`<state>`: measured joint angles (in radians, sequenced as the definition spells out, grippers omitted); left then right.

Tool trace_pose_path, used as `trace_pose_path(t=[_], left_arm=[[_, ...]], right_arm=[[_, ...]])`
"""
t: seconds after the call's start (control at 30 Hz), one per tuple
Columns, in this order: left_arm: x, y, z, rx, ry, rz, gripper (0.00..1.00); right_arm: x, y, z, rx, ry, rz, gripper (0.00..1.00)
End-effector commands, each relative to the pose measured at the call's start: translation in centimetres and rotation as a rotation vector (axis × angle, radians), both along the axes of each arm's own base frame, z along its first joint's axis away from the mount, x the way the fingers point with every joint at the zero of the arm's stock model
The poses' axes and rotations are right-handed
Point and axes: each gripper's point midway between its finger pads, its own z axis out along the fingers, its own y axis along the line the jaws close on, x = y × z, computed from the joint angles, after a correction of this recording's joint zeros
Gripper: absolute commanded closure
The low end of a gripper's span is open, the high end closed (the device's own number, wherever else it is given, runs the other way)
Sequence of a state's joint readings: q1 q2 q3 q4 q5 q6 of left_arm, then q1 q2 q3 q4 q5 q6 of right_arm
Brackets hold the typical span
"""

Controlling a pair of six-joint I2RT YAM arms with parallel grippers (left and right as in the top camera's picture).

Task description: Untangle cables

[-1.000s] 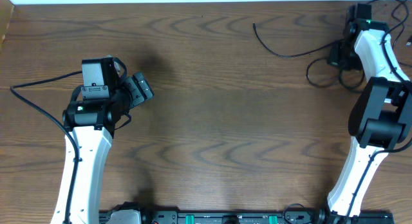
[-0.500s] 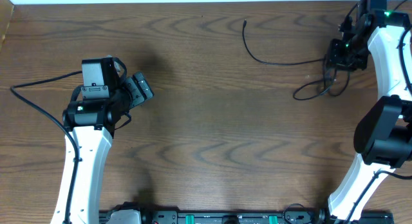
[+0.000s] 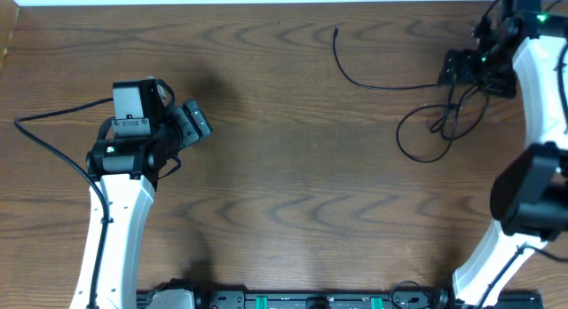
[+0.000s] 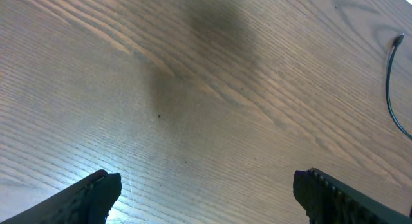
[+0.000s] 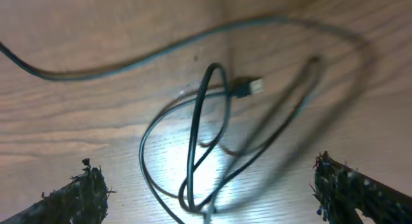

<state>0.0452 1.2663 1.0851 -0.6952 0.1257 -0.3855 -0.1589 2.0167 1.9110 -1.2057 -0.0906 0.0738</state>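
Right gripper (image 5: pixel 209 188), jaws apart, over black cable (image 3: pixel 390 87) loops at two o'clock; advise gripping beside plug (image 5: pixel 250 87), pulling slowly. Left gripper (image 4: pixel 206 185) apart.

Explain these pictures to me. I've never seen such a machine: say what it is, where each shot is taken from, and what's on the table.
Two white robot arms stand at a wooden table. The wide picture looks straight down from above. The other two come from a camera on each wrist; the dark shapes in their bottom corners are that arm's own fingers. Each arm ends in a two-finger pincer: the left pincer and the right pincer both stand open, holding nothing. A thin black cable lies looped on the wood below the right one, its small plug showing.
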Motion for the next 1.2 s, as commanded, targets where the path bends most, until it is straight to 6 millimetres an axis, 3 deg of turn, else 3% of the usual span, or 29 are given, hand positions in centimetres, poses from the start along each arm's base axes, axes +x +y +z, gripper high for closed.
trace_pose_path(t=[0.0,0.1,0.2,0.37,0.63,0.83,0.93,1.1,1.17], left_arm=[[0.2,0.2,0.5,0.007,-0.014,0.0,0.07],[0.2,0.2,0.5,0.007,-0.014,0.0,0.07],[0.2,0.2,0.5,0.007,-0.014,0.0,0.07],[0.2,0.2,0.5,0.007,-0.014,0.0,0.07],[0.2,0.2,0.5,0.006,-0.014,0.0,0.07],[0.2,0.2,0.5,0.006,-0.014,0.0,0.07],[0.2,0.2,0.5,0.006,-0.014,0.0,0.07],[0.2,0.2,0.5,0.006,-0.014,0.0,0.07],[0.2,0.2,0.5,0.006,-0.014,0.0,0.07]], right_arm=[[0.2,-1.1,6.9,-0.094,-0.179,-0.005,0.01],[0.8,-2.4,9.1,-0.158,-0.26,-0.037,0.01],[1.5,-6.4,10.2,-0.304,-0.309,-0.212,0.01],[2.3,-12.3,9.4,-0.441,-0.338,-0.464,0.01],[7.0,-18.3,1.3,-0.374,-0.358,-0.507,0.04],[9.0,-21.9,-4.1,-0.382,-0.375,-0.554,0.1],[10.1,-22.6,-6.1,-0.369,-0.399,-0.557,0.14],[11.8,-22.0,-12.1,-0.266,-0.395,-0.512,0.35],[11.9,-21.8,-13.6,-0.255,-0.382,-0.507,0.38]])
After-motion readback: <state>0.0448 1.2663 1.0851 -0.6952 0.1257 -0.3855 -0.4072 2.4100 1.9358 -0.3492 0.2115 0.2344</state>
